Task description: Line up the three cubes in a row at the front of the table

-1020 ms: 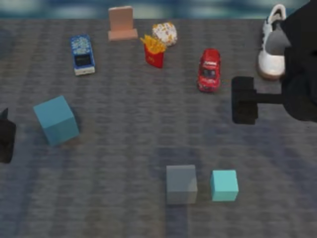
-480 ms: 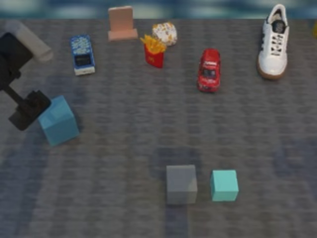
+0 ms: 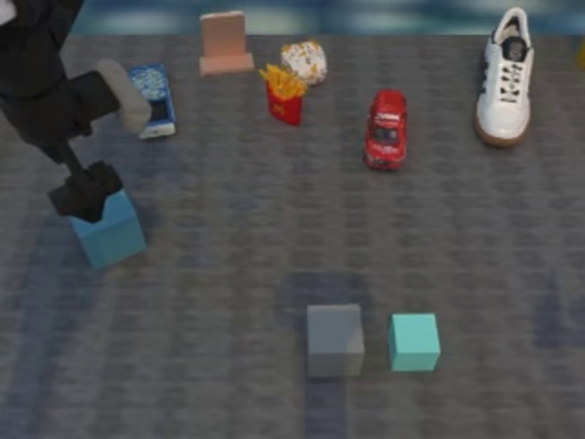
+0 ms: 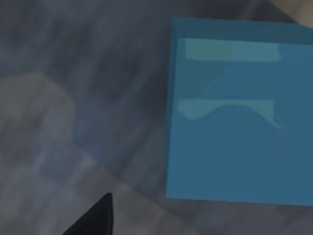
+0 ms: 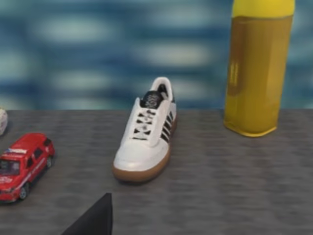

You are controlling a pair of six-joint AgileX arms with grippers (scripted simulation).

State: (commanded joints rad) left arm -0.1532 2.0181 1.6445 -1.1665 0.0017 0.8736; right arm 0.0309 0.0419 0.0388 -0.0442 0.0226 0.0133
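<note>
Left gripper (image 3: 87,190) is hanging over the far edge of the large blue-teal cube (image 3: 110,233) at nine o'clock on the table (image 3: 228,229); I cannot tell whether it is apart or together. In the left wrist view the cube (image 4: 234,117) is sitting off to one side, so a descent from here is likely risking a finger landing on the top face or nudging the cube askew instead of straddling it. The grey cube (image 3: 335,339) and small turquoise cube (image 3: 413,341) are lying just beside each other at six o'clock, apart by a narrow gap. A clumsy placement could knock them. The blue phone-like box (image 3: 153,101), tan block (image 3: 224,42), fries (image 3: 285,94), red toy car (image 3: 386,128) and sneaker (image 3: 505,78) are lining the twelve o'clock edge, well clear of the route. The right arm is parked out of the top view.
</note>
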